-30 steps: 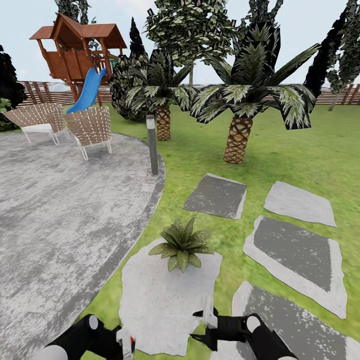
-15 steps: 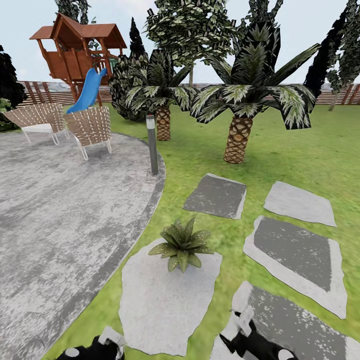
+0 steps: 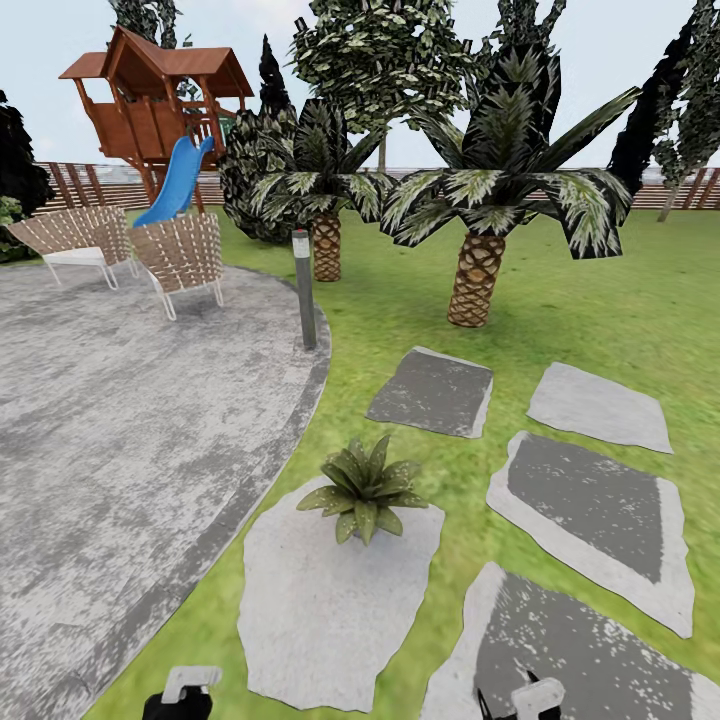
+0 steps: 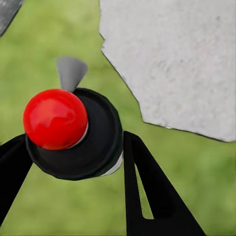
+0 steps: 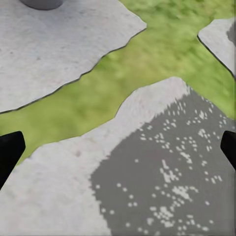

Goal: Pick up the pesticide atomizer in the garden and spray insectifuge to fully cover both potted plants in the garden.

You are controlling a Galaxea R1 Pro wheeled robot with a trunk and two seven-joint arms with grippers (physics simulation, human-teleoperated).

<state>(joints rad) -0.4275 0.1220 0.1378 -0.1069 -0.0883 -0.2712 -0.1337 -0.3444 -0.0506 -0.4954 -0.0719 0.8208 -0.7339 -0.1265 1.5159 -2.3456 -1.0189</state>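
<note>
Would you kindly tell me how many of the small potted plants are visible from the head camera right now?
1. The potted plant sits at the far edge of the pale stepping stone straight ahead, beside the patio. A second one may be outside this view.

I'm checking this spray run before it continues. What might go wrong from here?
The left gripper holds the pesticide atomizer over grass, apparently short of the potted plant, so spray may miss the leaves. The plant in sight sits on a stepping stone; a second one could be forgotten.
</note>
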